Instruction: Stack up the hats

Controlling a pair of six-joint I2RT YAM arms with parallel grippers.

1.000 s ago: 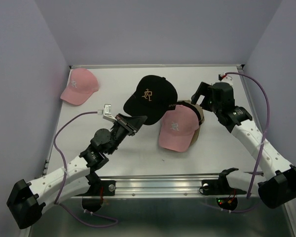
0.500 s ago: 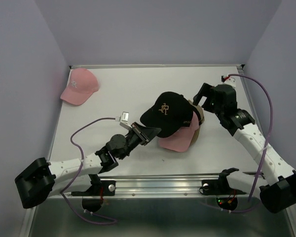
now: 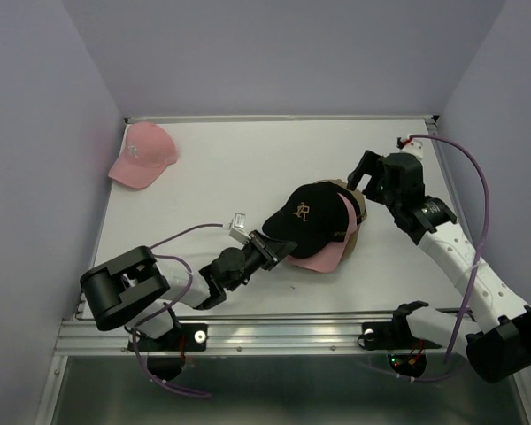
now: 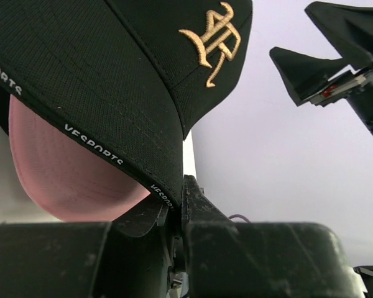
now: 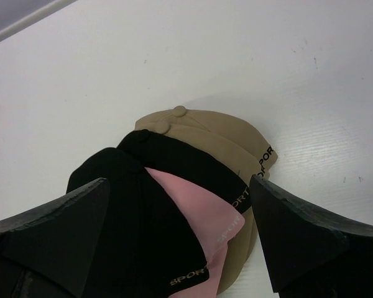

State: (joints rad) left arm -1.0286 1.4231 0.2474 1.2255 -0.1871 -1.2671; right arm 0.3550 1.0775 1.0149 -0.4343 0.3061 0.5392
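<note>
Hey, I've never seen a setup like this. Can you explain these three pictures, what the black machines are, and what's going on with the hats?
These are two robot arms bolted to the near edge of a white table. The wide picture looks down from above and behind them. The other two pictures come from a small camera on each arm's wrist. The left gripper pinches the brim of a black cap, which sits over a pink cap on a pile that also holds tan caps. The right gripper hangs open behind that pile, holding nothing. A lone pink cap lies in the far left corner.
</note>
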